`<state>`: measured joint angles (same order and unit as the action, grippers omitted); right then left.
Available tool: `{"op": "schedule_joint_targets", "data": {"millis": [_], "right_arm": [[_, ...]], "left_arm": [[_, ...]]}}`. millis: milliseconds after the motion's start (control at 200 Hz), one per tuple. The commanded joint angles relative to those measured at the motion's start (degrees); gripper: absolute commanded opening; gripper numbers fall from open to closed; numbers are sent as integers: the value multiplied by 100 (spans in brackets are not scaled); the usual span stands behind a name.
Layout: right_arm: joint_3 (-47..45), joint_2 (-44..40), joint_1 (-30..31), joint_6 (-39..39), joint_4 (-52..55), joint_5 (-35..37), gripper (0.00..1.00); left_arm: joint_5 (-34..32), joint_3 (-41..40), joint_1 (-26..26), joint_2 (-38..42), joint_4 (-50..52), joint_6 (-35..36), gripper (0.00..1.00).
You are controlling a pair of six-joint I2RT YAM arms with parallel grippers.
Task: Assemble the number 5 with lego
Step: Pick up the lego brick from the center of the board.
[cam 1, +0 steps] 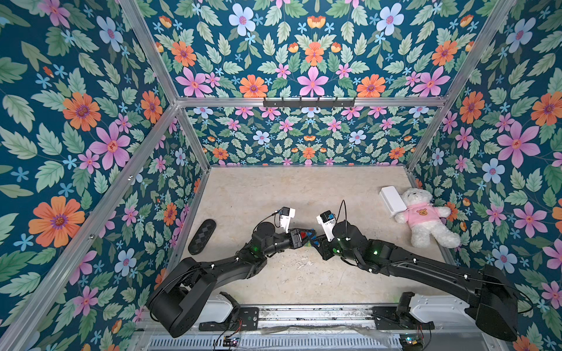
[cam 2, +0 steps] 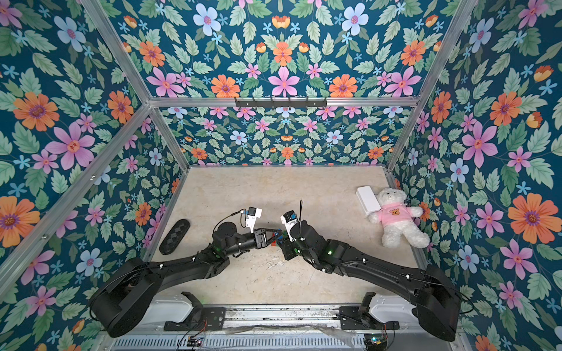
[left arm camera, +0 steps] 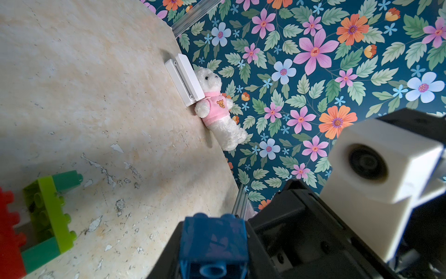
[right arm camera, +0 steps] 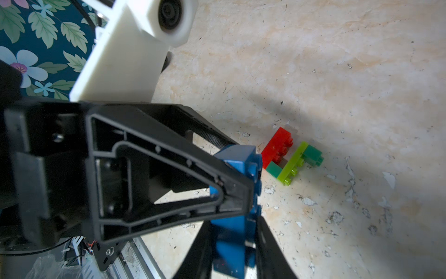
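Both top views show a beige counter (cam 1: 273,197) walled in by flowered panels. The only container is a white box (cam 1: 392,197), shut, near the counter's right edge in the right part of the frame. What it holds cannot be seen. A white teddy (cam 1: 425,218) in a pink top lies just beside it, its head touching the box. A black oval object (cam 1: 202,237) lies at the counter's left edge, well apart from everything else.

Two black arms reach in from the bottom of the frame and meet at the middle of the counter. The left gripper (cam 1: 306,235) is closed on one end of a long blue brick (right arm camera: 235,241). The right gripper (cam 1: 315,242) has its fingers (right arm camera: 270,244) drawn in against the sides of the same brick, nearer its other end, so both grip it.

Near the blue brick but apart from it, a cluster of joined bricks (right arm camera: 293,161) lies on its side on the counter. It is made of a red brick (right arm camera: 277,145), a short dark-green brick (right arm camera: 274,168), a lime-green brick (left arm camera: 52,212) and a second dark-green brick (right arm camera: 312,154), layered in that order.

From above, the two grippers and their white wrist cameras cover this cluster. Only slivers of red and green show between them.
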<state>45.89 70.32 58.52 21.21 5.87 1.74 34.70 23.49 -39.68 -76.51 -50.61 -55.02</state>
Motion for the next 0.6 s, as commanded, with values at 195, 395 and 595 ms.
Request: {"op": "schedule_joint_targets", "data": {"millis": [195, 395, 595], "right_arm": [[95, 1, 19, 275, 149, 319, 21], [208, 58, 10, 542, 615, 618, 21], [312, 302, -311, 964, 1132, 614, 21]], "left_arm": [[-71, 25, 3, -38, -115, 66, 52], [-461, 74, 47, 220, 535, 299, 70], [-1516, 75, 131, 639, 1915, 607, 59]]}}
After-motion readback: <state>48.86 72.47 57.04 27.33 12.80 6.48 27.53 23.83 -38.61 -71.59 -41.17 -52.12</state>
